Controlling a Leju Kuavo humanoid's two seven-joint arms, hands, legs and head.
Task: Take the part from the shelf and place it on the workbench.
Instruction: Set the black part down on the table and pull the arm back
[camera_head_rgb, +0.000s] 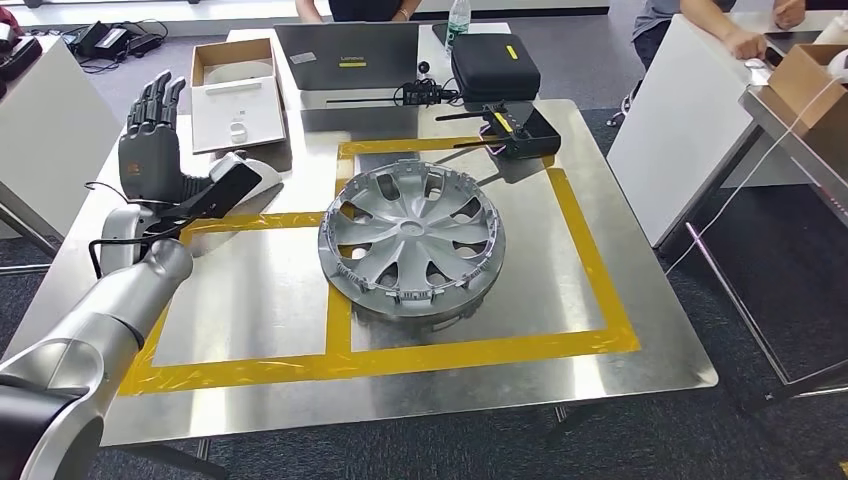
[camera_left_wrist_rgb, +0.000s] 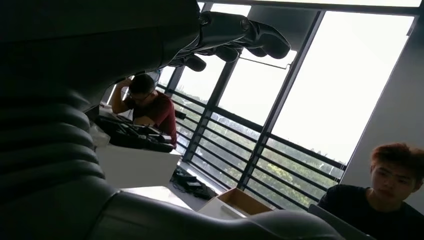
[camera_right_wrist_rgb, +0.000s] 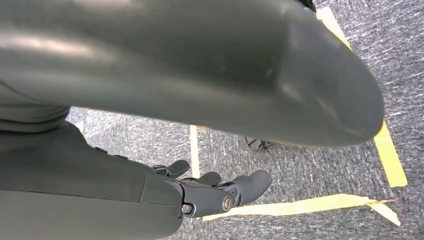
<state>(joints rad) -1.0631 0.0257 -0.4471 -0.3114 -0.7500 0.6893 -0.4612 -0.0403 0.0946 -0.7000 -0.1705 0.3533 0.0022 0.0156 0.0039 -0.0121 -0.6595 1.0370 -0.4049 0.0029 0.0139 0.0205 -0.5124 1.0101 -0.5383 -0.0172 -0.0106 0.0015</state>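
Wheel cover (camera_head_rgb: 411, 238) sits flat on workbench (camera_head_rgb: 620, 330) inside tape. Left hand (camera_head_rgb: 150, 140) raised, fingers apart, empty; lift away w/o nudging rim. Right hand (camera_right_wrist_rgb: 220, 192) loosely spread, holds nothing.

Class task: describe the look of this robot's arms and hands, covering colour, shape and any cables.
The left arm is smooth, rounded silver metal with a thin black cable looping at the wrist. The left hand is dark grey with slim, segmented black fingers. The right hand has dark grey, rounded fingers with small round metal pivots.
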